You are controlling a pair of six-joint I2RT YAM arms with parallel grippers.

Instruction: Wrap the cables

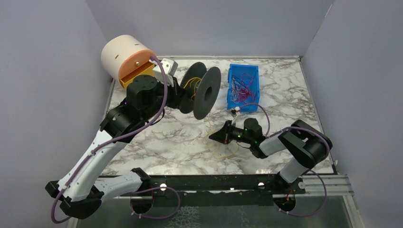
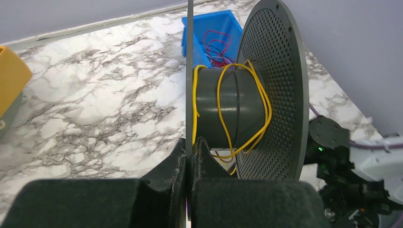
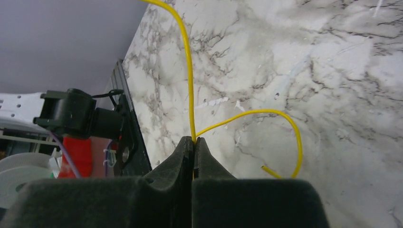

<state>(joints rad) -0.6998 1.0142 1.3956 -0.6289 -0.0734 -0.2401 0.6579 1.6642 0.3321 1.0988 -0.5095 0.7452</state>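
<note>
A dark grey spool (image 1: 202,90) with two round flanges is held up on edge over the table's middle back. A yellow cable (image 2: 228,111) is looped loosely round its hub. My left gripper (image 2: 190,142) is shut on the spool's near flange (image 2: 190,61); it shows in the top view (image 1: 183,95) too. My right gripper (image 3: 193,140) is shut on the yellow cable (image 3: 189,80), low over the table, front right of the spool (image 1: 214,137). The cable's free end (image 3: 290,137) curls on the marble beside the fingers.
A blue bin (image 1: 243,87) with red and dark cables stands right of the spool. A cream and orange cylinder (image 1: 124,58) sits at the back left. Purple walls close in three sides. A black rail (image 1: 214,183) runs along the near edge.
</note>
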